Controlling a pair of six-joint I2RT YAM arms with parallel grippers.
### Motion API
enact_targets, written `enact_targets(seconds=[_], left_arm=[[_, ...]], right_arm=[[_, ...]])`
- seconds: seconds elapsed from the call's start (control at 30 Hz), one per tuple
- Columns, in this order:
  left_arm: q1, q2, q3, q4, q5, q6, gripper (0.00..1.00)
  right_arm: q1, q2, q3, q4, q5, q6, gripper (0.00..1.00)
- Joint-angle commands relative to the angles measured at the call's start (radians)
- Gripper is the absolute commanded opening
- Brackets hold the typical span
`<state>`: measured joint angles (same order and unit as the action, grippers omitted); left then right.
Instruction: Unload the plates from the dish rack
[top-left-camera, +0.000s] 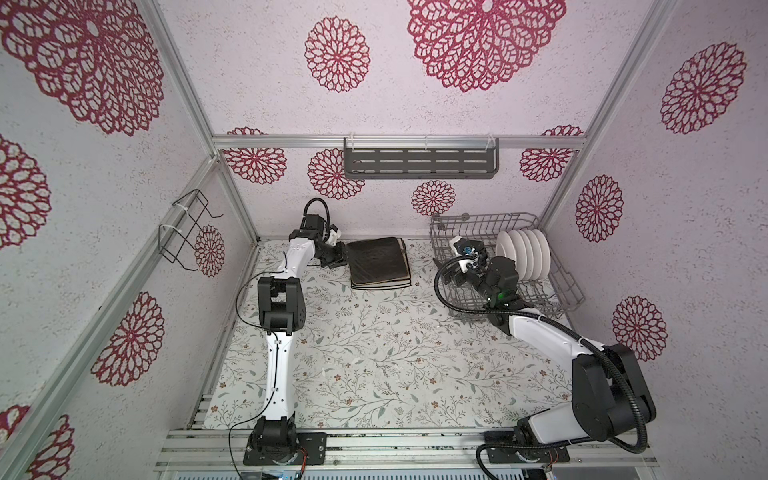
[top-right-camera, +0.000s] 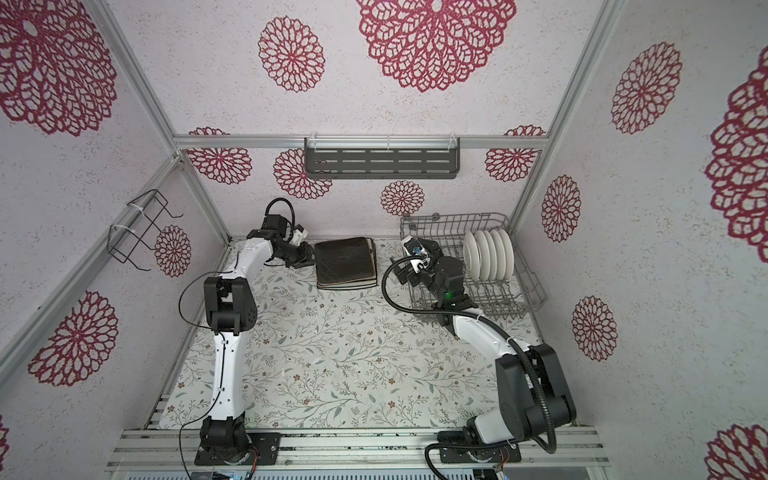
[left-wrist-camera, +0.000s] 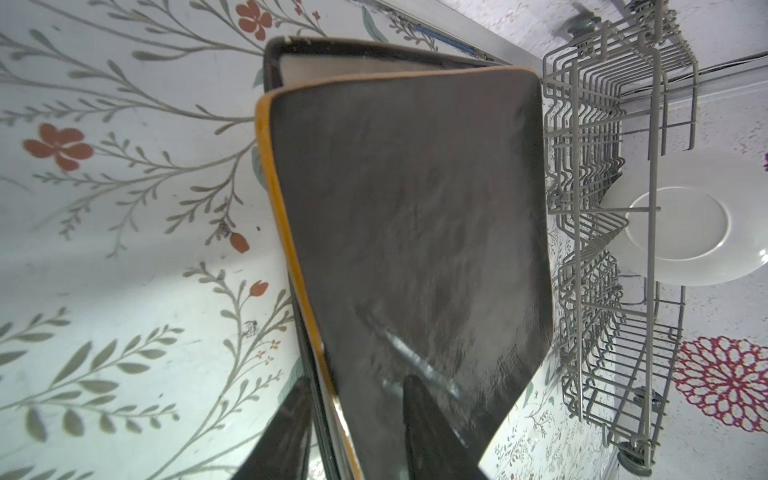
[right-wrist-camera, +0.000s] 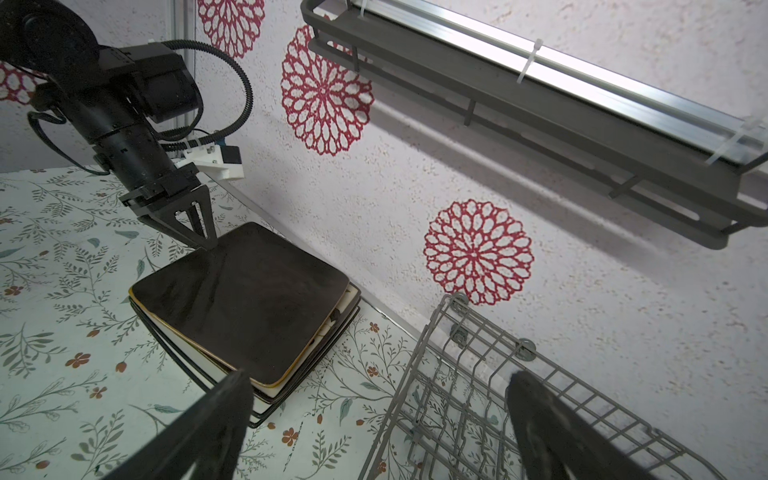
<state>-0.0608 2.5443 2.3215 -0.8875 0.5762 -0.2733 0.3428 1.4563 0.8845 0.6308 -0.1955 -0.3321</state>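
The left claw (top-left-camera: 341, 259), jaws narrow, grips the edge of the black square orange-rimmed plate (left-wrist-camera: 415, 228); that plate tops a stack of flat plates (top-left-camera: 380, 285) on the floral tabletop (top-left-camera: 374, 353); the right claw (right-wrist-camera: 380, 376) hangs wide open over the grey wire dish rack (top-left-camera: 570, 291); upright round white plates (top-left-camera: 525, 253) stand in the rack.

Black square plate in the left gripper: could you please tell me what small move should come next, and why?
Probably open the left gripper and release: it pinches the black square plate at its edge, and the plate already sits atop the stack of plates on the table.
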Motion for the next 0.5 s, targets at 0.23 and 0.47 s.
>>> enact_targets(seconds=[0.23, 0.47], left_arm=[[-0.017, 0.025, 0.07, 0.017, 0.002, 0.025, 0.39], [-0.031, 0.046, 0.091, 0.025, 0.001, 0.023, 0.4]], right_arm=[[-0.005, 0.014, 0.045, 0.023, -0.016, 0.025, 0.99], [-0.005, 0.025, 0.051, 0.016, -0.016, 0.025, 0.99]])
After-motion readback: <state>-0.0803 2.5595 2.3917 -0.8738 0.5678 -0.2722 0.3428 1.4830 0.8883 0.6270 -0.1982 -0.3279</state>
